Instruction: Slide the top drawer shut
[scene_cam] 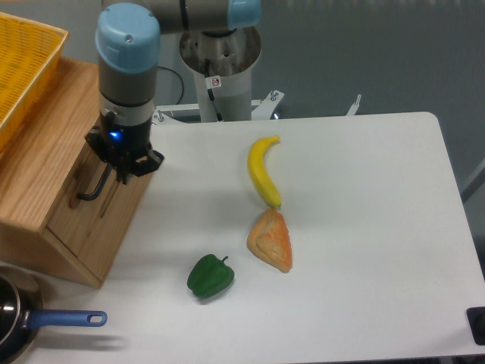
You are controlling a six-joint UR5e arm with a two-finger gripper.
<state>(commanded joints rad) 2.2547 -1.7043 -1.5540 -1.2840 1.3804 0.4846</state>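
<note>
Down at the left of the white table [364,227], the light-oak wooden cabinet [45,189] stands with its slanted front facing the table's middle. Its top drawer [114,208], a wide, shallow light-oak drawer, carries a long black metal bar handle [92,189] whose curved end shows just below the arm's tool. The drawer front sits close to the cabinet face; whether a small gap remains cannot be told from this angle.

The grey and pale-blue robot arm [127,61] hangs straight down over the cabinet's front edge, and its black two-finger gripper [121,171] is right at the upper end of the bar handle. The fingers are foreshortened and dark against the dark handle, so whether they are spread, pinched or clasping the bar cannot be told.

A yellow wicker basket [19,68] rests on top of the cabinet at the far left. On the table, a yellow banana [263,171] lies near the middle, with an orange-brown wedge of bread [271,241] just below its lower tip, almost touching. A green bell pepper [211,277] sits to the left of the bread, apart from it. At the bottom left corner, a dark pan with a blue handle [64,318] lies beside the cabinet's base.
</note>
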